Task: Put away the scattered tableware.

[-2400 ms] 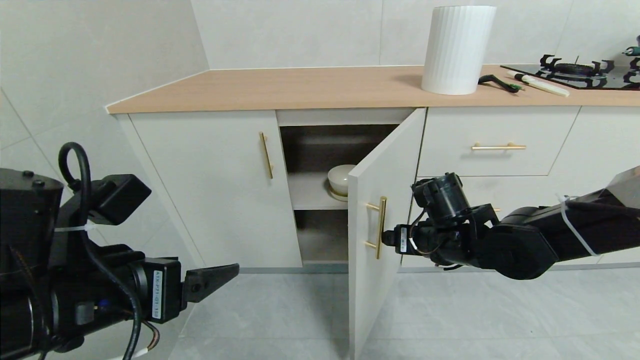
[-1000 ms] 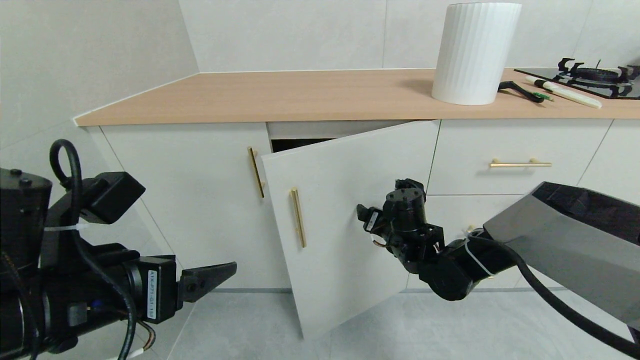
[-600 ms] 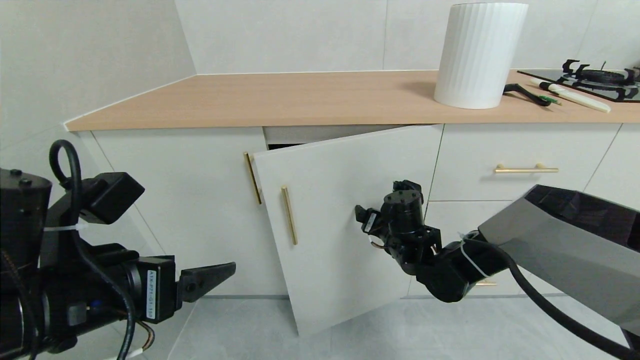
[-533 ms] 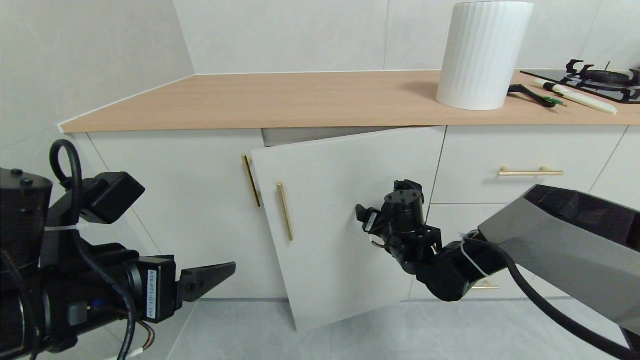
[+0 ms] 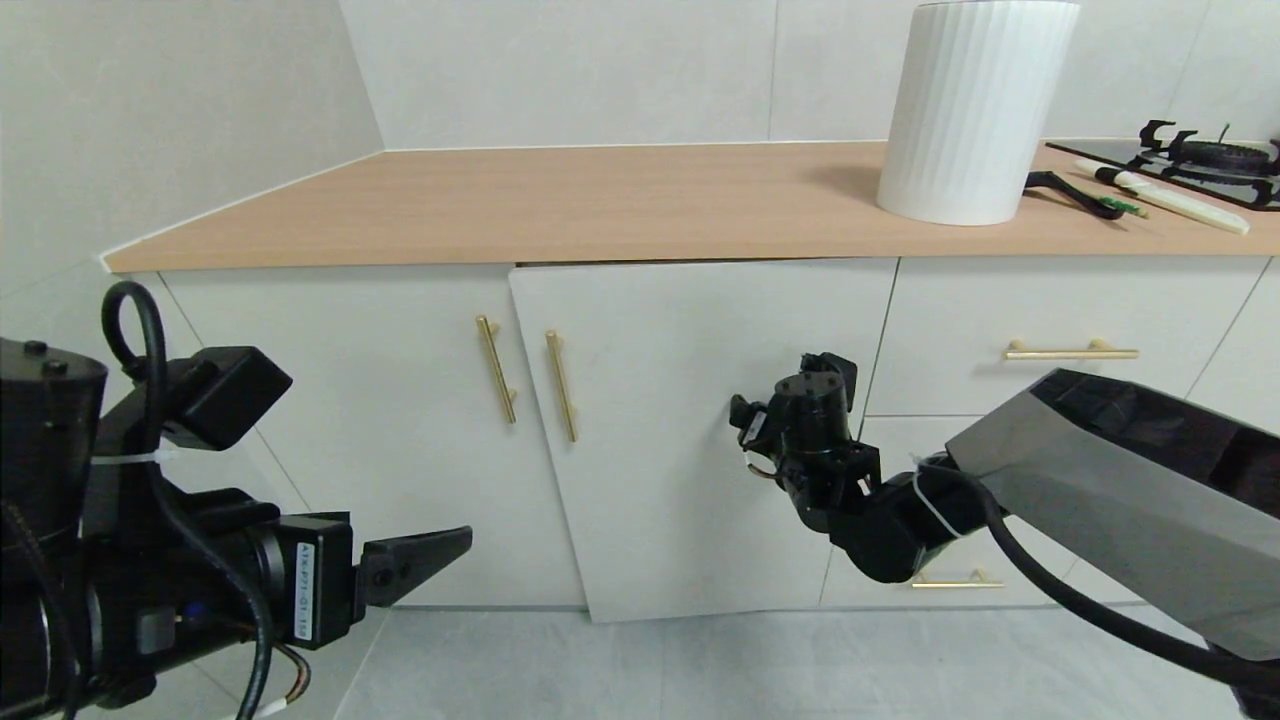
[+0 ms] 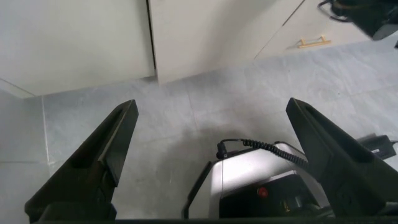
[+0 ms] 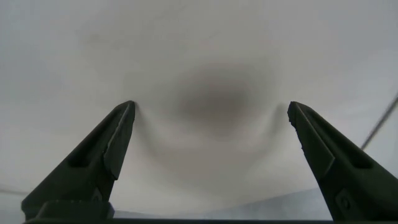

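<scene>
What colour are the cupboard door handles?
Gold, like brushed brass; the door handles show best in the head view.

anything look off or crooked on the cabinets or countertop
Nothing spilled or damaged. The cabinet door that the open right end effector faces looks almost flush, but its bottom edge sits lower than its neighbours', so it may not be fully shut.
</scene>
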Tool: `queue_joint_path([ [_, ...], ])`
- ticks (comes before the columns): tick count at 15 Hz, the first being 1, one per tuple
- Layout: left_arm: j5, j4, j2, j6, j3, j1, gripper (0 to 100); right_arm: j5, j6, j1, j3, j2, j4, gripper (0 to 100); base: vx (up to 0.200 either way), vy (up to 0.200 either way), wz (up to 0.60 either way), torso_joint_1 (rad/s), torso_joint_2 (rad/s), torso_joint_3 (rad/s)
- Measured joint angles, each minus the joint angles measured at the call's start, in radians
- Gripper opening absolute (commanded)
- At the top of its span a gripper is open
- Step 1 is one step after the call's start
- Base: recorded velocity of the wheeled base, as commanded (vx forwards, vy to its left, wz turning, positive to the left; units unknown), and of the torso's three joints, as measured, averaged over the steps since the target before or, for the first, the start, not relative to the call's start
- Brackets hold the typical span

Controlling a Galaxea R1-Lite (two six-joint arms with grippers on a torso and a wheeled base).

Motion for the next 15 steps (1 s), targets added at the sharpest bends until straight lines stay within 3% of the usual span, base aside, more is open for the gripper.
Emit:
queue_joint_path([
  [15, 0.001, 0.000, 0.004, 0.000, 0.000, 0.001, 100, -0.042, -0.002, -0.033, -0.027, 0.016, 0.002, 100, 0.000, 0.000, 0.00, 0.000, 0.00, 0.000],
])
